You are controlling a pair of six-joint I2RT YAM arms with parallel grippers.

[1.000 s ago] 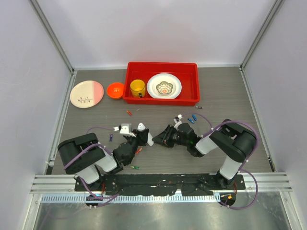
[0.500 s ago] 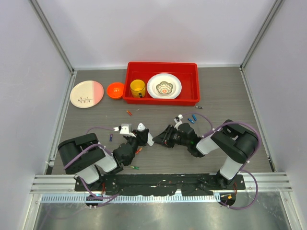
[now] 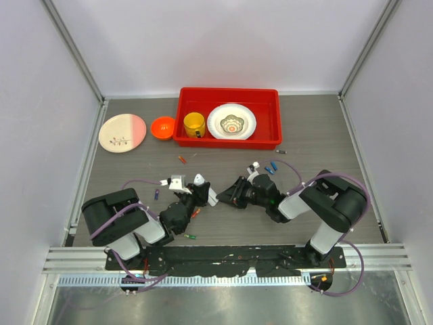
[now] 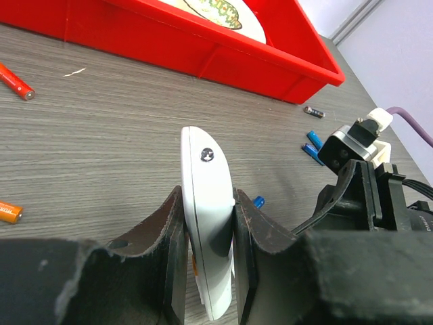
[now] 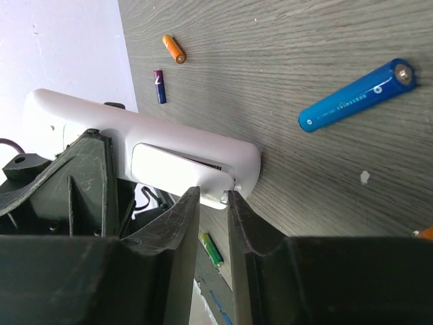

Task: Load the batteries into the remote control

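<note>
Remote control point(image 4: 203, 176) is held up above the table point(image 3: 325, 135) on the near side of the red tray point(image 3: 230, 139), well apart from it and roughly level with the tray's middle. It is turned edgewise. The left gripper point(image 4: 208, 203) pinches it across its thickness, one dark pad flat against each broad face, and the rounded end with a small screw stands out above the pads toward the tray.

In the right wrist view the remote's white back cover point(image 5: 172, 169) faces the camera, and its end nearest the fingers looks slightly raised from the body. The right gripper point(image 5: 211, 196) has its tips right at that end of the cover. Only a narrow slit is left between the fingers point(image 5: 183, 223), and I cannot tell whether they clamp the cover's edge or merely touch it.

Batteries lie loose on the table, all on the near side of the tray:
- A blue battery point(image 5: 355, 95) lies toward the tray's right end, and a small dark battery point(image 4: 314, 111) sits closer to that right corner.
- A red battery point(image 4: 15, 81) lies just beside the tray's near wall, under its left end.
- An orange battery point(image 5: 174, 49) and a purple battery point(image 5: 158, 87) are farther out from the tray.
- A green battery point(image 5: 211, 248) is the farthest from it.

Inside the tray stand a yellow cup point(image 3: 194, 124) on the left and a patterned white plate point(image 3: 231, 122) in the middle.
</note>
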